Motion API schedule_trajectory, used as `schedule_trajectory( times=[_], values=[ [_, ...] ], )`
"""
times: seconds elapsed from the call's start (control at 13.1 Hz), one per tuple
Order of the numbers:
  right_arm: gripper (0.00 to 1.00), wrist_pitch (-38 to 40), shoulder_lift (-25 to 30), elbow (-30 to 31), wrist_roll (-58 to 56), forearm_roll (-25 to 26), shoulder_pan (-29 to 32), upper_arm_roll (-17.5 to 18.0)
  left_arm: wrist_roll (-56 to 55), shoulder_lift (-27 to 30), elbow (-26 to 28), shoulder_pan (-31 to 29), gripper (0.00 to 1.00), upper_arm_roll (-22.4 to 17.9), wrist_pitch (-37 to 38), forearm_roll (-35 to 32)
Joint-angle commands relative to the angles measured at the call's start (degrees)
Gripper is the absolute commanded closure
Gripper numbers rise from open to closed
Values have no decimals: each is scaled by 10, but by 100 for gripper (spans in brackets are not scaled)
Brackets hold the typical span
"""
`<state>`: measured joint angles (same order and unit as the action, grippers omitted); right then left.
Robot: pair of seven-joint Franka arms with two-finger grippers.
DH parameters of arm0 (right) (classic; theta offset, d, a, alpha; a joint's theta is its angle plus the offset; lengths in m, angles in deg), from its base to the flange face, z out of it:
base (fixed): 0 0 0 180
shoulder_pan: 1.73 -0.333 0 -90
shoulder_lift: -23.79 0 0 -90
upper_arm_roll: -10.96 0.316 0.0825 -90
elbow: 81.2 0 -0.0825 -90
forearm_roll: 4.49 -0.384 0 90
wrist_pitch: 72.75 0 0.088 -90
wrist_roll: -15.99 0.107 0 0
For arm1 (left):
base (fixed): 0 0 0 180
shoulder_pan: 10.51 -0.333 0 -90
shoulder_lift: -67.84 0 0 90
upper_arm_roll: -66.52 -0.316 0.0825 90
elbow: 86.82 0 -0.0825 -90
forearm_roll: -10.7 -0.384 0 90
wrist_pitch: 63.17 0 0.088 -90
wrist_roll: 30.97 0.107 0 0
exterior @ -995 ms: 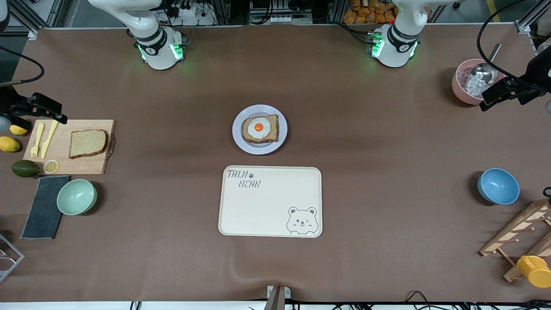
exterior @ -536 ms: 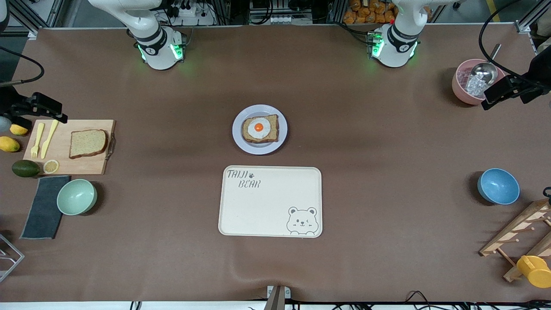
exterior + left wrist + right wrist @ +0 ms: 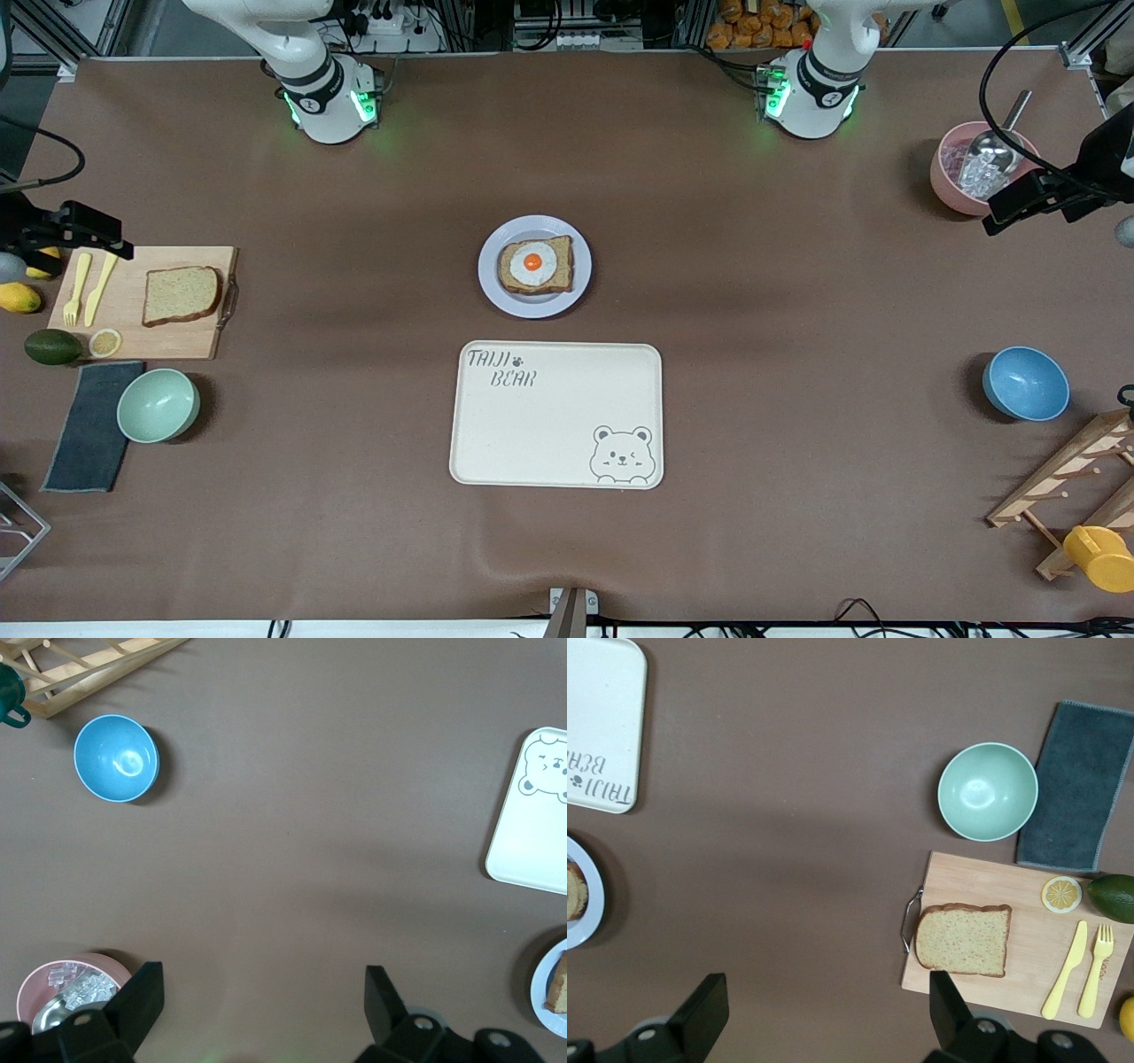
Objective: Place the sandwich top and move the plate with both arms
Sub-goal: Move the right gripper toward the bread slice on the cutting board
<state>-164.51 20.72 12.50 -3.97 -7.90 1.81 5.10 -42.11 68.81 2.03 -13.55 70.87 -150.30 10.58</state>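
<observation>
The sandwich top, a plain brown slice, lies on a wooden cutting board at the right arm's end of the table; it also shows in the right wrist view. The lavender plate sits mid-table and bears a bread slice with a fried egg. My right gripper is open and empty, and hangs over the table edge by the board. My left gripper is open and empty too, up beside the pink bowl.
A cream bear-printed tray lies nearer the camera than the plate. By the board are a green bowl, a dark cloth, an avocado and yellow cutlery. A pink bowl, a blue bowl and a wooden rack stand at the left arm's end.
Both grippers have drifted only slightly at their ends of the table and stay open. Nothing on the table has moved.
</observation>
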Motion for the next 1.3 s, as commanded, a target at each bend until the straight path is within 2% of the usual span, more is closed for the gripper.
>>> schedule_trajectory(
  times=[0.0, 0.46, 0.84, 1.23],
  values=[
    [0, 4, -14, -1, -17, -9, 30, 7, 6, -8, -14, -1, 0, 3, 9, -7],
    [0, -7, -40, 17, -75, -9, 91, 7, 5, -22, -11, 1, 0, 3, -8, -4],
    [0, -94, -54, 96, -146, -10, 152, 7, 4, -32, -8, 1, 0, 3, -11, -5],
    [2, -128, -119, 110, -186, -19, 204, 8, 2, -43, -4, 2, 0, 7, -38, -7]
  ],
)
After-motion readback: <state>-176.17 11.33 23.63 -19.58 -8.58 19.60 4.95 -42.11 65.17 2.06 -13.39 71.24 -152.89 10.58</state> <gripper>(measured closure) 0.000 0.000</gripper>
